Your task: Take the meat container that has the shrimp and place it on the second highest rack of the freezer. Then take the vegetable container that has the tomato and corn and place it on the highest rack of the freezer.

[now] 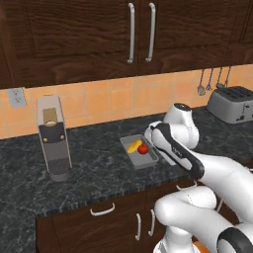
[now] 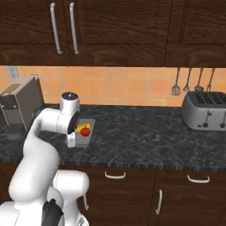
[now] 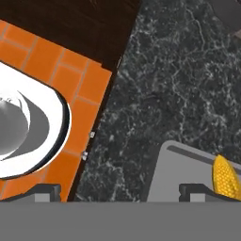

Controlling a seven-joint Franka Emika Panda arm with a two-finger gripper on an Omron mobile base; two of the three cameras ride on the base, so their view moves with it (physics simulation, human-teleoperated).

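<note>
The vegetable container (image 1: 144, 159) is a grey tray on the dark counter, holding the yellow corn (image 1: 134, 146) and the red tomato (image 1: 143, 149). From the right base view the same tray (image 2: 86, 139) with its tomato (image 2: 85, 131) lies just right of my arm's forward joint. My gripper (image 3: 121, 190) hangs over the counter's front edge, open, with nothing between its tips. A corner of the tray (image 3: 174, 174) and the tip of the corn (image 3: 225, 178) lie by the right fingertip (image 3: 197, 190). The meat container with the shrimp and the freezer are out of view.
A coffee machine (image 1: 53, 138) stands on the counter to the left and a toaster (image 1: 232, 104) at the back right. Utensils (image 2: 190, 81) hang on the tiled wall. Dark cabinets run above and below the counter (image 2: 145, 132).
</note>
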